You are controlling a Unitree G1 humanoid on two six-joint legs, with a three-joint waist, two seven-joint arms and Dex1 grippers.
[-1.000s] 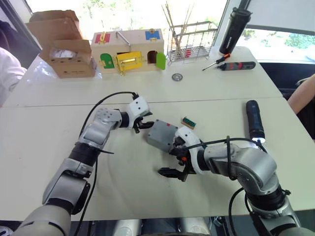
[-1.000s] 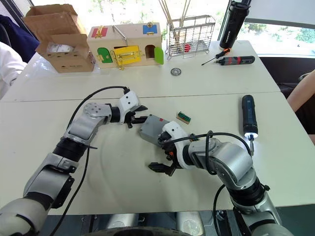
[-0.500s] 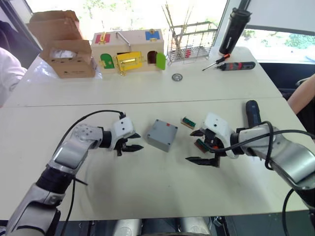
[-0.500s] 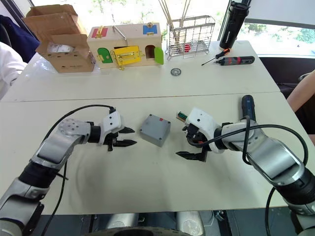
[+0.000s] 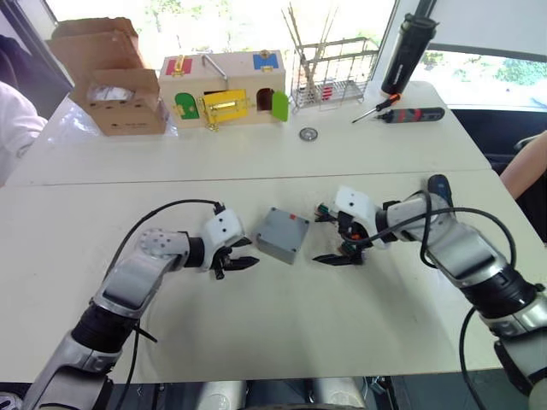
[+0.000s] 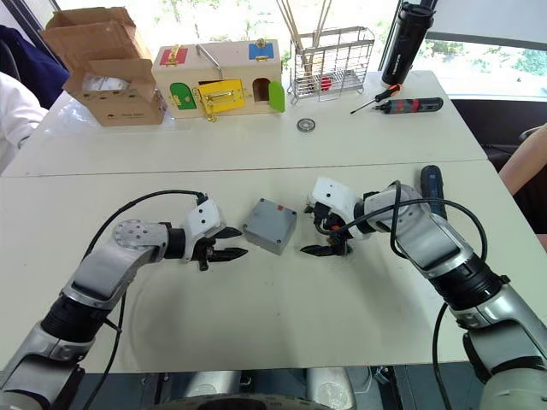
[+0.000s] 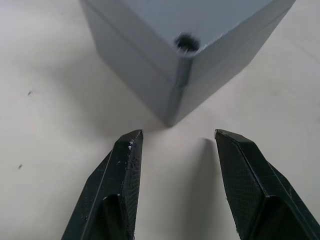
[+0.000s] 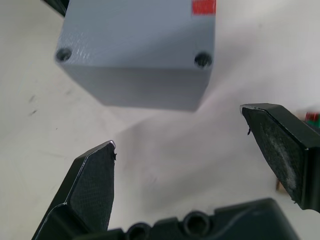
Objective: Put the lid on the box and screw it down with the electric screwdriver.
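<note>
The box (image 6: 270,225) sits mid worktop (image 6: 256,316) with its lid (image 8: 137,32) on (4 screw holes wait). The left end effector is part open, the right (image 6: 320,241) gapes wide, both holding nothing. Fetch the screwdriver (image 6: 432,190) straight, and keep the box from sliding.

- No words, brand names or numbers can be read anywhere.
- The grey box (image 8: 137,52) bears a plain red patch (image 8: 203,6) on its top, with no lettering.

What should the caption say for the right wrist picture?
Open right gripper facing the grey box with its red mark.
</note>
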